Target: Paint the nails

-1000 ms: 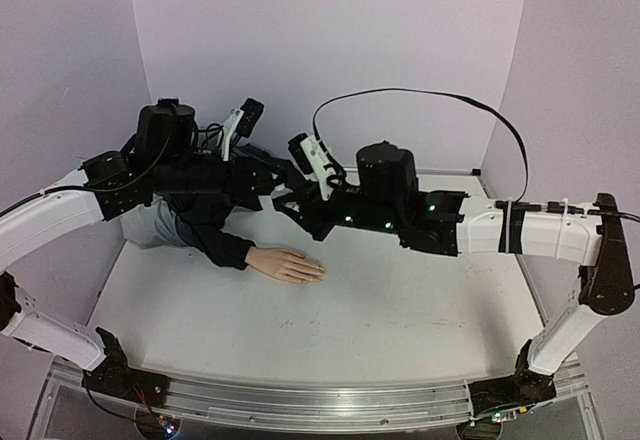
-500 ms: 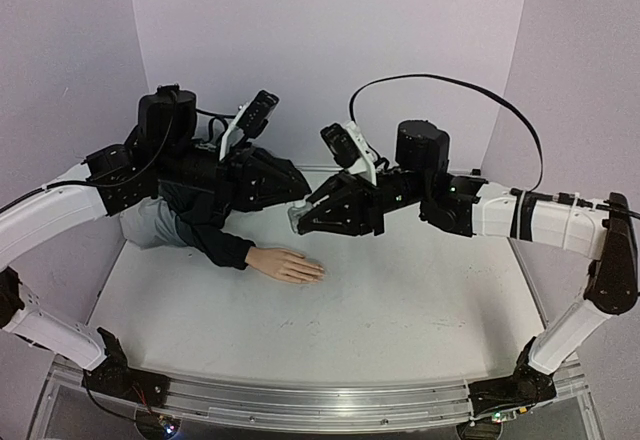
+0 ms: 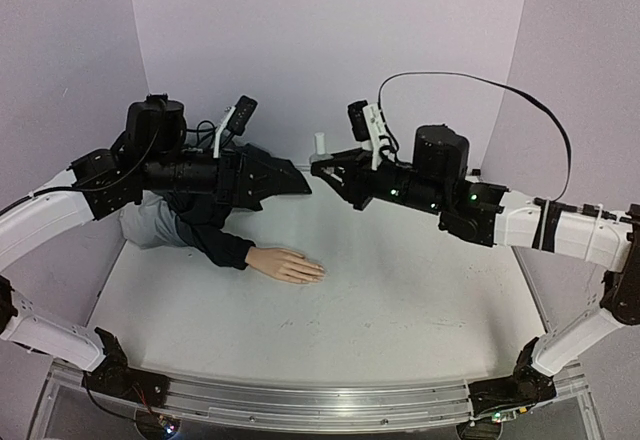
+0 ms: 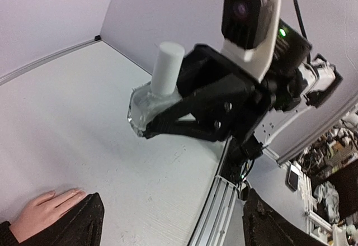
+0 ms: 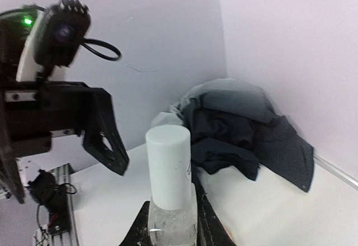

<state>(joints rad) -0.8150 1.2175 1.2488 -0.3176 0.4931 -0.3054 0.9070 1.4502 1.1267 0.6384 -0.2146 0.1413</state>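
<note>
The pale mannequin hand (image 3: 288, 264) lies flat on the table, coming out of a dark sleeve (image 3: 222, 245); its nails are too small to make out. Its fingers (image 4: 51, 203) show at the lower left of the left wrist view. My right gripper (image 3: 326, 167) is shut on the glass body of a small clear bottle (image 5: 172, 223) with a white cap (image 5: 169, 165), held upright above the table. My left gripper (image 3: 296, 184) hovers just left of the bottle (image 3: 320, 149), its fingers (image 4: 84, 223) wide apart with nothing between them.
A heap of dark and grey clothing (image 5: 246, 128) lies in the back left corner behind the sleeve. Purple walls close in the back and both sides. An aluminium rail (image 3: 300, 405) runs along the table's near edge.
My left gripper has opened and drawn back to the left. My right gripper has lifted the bottle up and to the right, away from the left gripper.
</note>
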